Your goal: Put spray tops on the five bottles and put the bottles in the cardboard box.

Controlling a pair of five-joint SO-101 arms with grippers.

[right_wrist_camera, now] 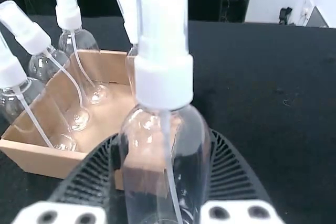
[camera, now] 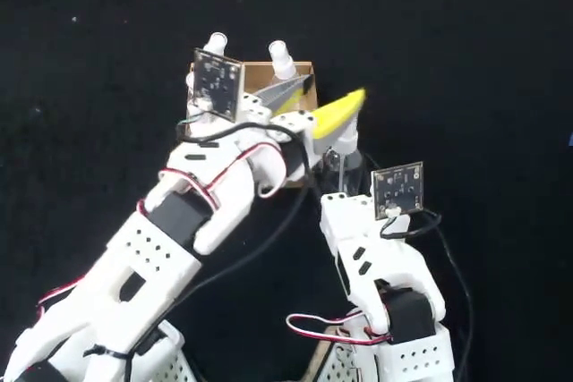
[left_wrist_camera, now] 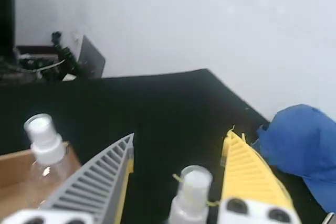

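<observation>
The right gripper (right_wrist_camera: 160,156) is clamped on the body of the fifth bottle (right_wrist_camera: 157,129), holding it over the worktop (right_wrist_camera: 273,93) just beside the box (right_wrist_camera: 37,153). The bottle is upright, its long axis vertical, with the spray top (right_wrist_camera: 161,61) on the neck and the dip tube (right_wrist_camera: 170,182) running down inside. I cannot tell which way the nozzle faces. The left gripper (left_wrist_camera: 178,142) has its fingers apart above the top, not touching it.

Four capped bottles (right_wrist_camera: 73,35) stand in the box, so this looks like the last one, in the capping step. Next, the left gripper should likely back away. The right could then lift the bottle over the box wall and lower it upright into the free space.
</observation>
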